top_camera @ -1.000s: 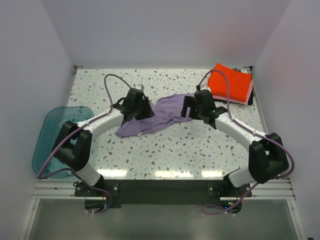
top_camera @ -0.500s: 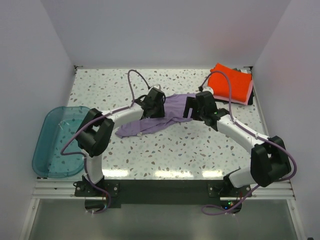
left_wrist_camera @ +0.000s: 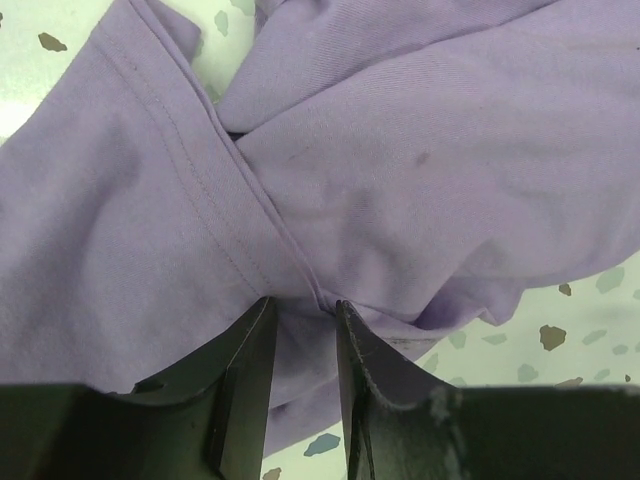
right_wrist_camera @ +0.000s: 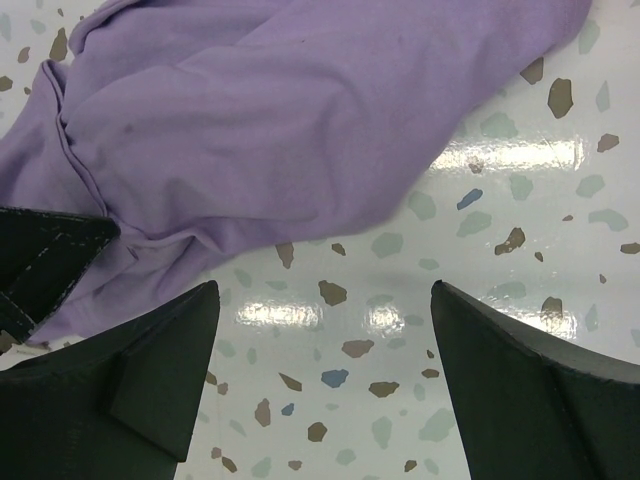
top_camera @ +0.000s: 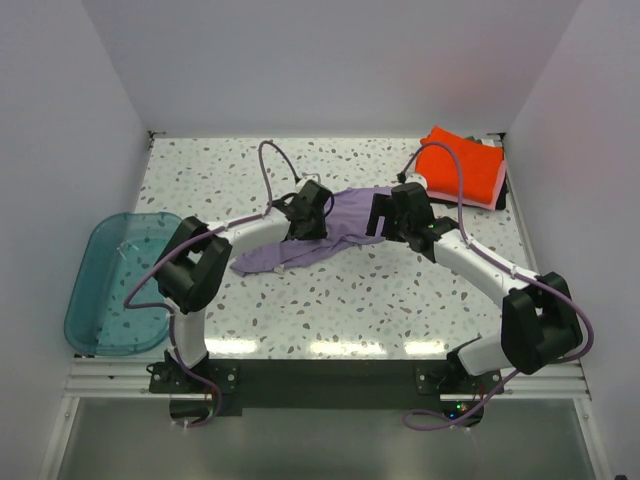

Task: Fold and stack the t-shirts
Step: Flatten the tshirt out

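The lavender t-shirt [top_camera: 345,212] lies crumpled in the middle of the table. My left gripper [top_camera: 318,212] is at its middle; in the left wrist view the gripper [left_wrist_camera: 303,305] is nearly closed, its fingers still apart over the lavender cloth [left_wrist_camera: 400,150]. My right gripper [top_camera: 380,217] is at the shirt's right edge; in the right wrist view it [right_wrist_camera: 322,290] is wide open and empty over bare table, with the lavender shirt [right_wrist_camera: 250,120] just ahead and to the left. The folded orange-red t-shirt [top_camera: 458,167] lies at the back right on thin pink [top_camera: 497,190] and dark layers.
A teal translucent tub [top_camera: 115,285] sits off the table's left edge. White walls close in the speckled table [top_camera: 400,290] at the back and sides. Purple cables arch above both arms.
My left gripper has moved right along the lavender shirt and come down partly shut at the cloth, not yet gripping it. The right gripper has hardly moved.
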Robot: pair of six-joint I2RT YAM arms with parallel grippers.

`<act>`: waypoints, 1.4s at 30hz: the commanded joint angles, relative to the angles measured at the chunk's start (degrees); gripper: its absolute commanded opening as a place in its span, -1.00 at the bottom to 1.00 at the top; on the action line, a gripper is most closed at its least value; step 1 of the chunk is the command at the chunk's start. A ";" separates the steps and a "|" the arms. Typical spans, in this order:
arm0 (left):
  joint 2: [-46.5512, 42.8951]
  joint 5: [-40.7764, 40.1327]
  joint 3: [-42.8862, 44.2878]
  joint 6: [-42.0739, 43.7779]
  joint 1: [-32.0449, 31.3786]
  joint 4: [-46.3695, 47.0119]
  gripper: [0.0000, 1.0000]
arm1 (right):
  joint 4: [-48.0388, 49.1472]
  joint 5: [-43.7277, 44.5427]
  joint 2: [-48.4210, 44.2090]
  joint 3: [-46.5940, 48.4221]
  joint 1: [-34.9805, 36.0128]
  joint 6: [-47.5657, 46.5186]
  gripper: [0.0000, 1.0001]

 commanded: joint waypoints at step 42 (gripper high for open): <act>0.51 -5.83 2.32 3.11 -3.86 -2.68 -0.65 | 3.38 1.63 -0.90 -1.39 -0.03 1.22 0.80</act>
